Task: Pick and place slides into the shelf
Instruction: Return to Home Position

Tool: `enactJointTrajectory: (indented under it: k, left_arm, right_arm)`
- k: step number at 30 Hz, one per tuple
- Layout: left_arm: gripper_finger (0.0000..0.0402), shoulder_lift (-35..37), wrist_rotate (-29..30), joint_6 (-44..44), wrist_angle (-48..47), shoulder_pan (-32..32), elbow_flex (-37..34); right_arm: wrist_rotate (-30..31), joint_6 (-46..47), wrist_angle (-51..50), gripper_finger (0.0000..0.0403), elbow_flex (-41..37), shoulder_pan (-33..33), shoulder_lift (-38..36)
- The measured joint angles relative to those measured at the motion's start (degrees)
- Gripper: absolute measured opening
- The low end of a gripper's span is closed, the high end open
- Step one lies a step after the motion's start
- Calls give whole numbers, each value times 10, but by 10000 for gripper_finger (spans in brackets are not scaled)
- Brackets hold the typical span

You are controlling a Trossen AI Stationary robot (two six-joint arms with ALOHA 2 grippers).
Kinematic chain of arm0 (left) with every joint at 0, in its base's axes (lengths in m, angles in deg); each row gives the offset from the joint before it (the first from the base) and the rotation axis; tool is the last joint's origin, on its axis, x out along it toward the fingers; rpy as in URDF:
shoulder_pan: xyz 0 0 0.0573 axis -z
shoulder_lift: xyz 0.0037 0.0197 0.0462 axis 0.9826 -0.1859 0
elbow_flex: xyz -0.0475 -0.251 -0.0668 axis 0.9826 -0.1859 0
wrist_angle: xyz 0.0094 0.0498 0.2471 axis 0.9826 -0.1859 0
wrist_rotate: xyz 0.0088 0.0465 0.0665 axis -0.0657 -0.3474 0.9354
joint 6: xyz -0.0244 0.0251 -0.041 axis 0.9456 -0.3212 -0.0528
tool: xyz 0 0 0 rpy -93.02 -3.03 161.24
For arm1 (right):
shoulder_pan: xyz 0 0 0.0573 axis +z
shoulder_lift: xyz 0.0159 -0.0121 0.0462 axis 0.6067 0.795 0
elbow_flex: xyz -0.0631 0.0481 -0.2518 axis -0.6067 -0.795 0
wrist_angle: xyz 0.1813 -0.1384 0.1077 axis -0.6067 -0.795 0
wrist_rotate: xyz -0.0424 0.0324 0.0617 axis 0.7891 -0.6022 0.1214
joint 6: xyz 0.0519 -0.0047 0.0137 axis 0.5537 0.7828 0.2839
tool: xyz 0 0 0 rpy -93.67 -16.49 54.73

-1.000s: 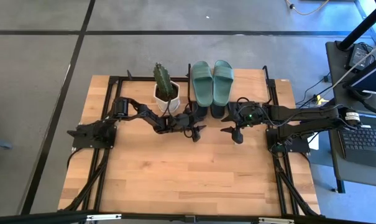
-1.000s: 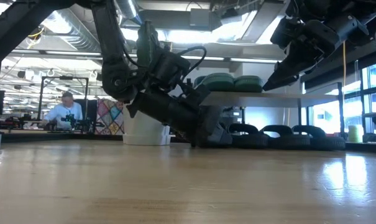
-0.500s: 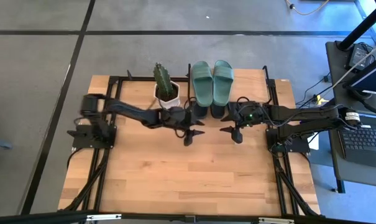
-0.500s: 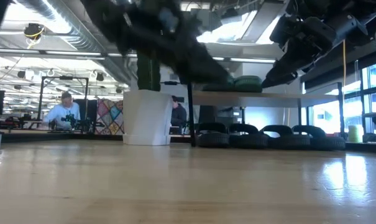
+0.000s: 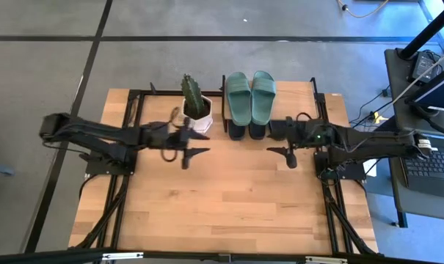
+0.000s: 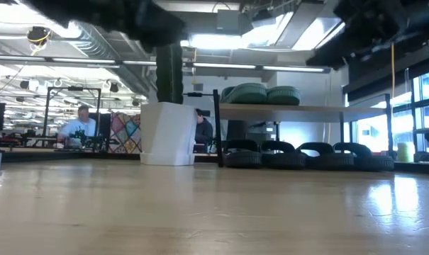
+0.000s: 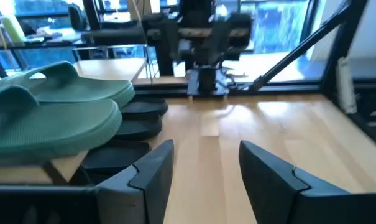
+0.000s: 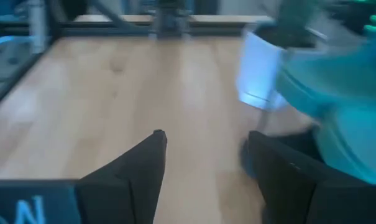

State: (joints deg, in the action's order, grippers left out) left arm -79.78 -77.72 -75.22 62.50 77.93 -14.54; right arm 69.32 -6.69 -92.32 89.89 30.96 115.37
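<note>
The shelf (image 6: 285,110) stands at the table's far edge, its light top board on black posts. The sage-green pair (image 5: 251,97) lies side by side on that board, also seen in the low view as green slides (image 6: 260,93) and in the left wrist view as green slides (image 7: 51,118). Black slides (image 6: 299,156) rest in a row on the table under the board. My left gripper (image 5: 186,154) hangs open left of the shelf, in front of the cactus pot; its wrist view shows the left gripper (image 7: 203,168) holding nothing. My right gripper (image 5: 284,152) is open in front of the shelf's right part, and the right gripper (image 8: 203,162) is likewise holding nothing.
A cactus in a white pot (image 5: 194,106) stands just left of the shelf, near my left gripper. Black frame rails (image 5: 133,110) run along the table's left and right sides. Bare wooden tabletop (image 5: 229,205) spreads toward the near edge. A person (image 6: 76,127) sits far behind the table.
My left gripper has drawn back from the black slides under the shelf toward the table's left and risen, its arm stretching out flat. My right gripper has shifted a little toward the table's right and risen. The slides have stayed in place.
</note>
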Motion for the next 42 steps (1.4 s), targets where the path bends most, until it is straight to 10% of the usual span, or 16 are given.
enactJointTrajectory:
  k: [19,42]
  left_arm:
    - [174,274,56,61,176,8,-313]
    - [174,425,67,86,72,8,-350]
  right_arm:
    - [44,30,17,227,-161,1,-299]
    - [39,49,-52,227,-199,1,-424]
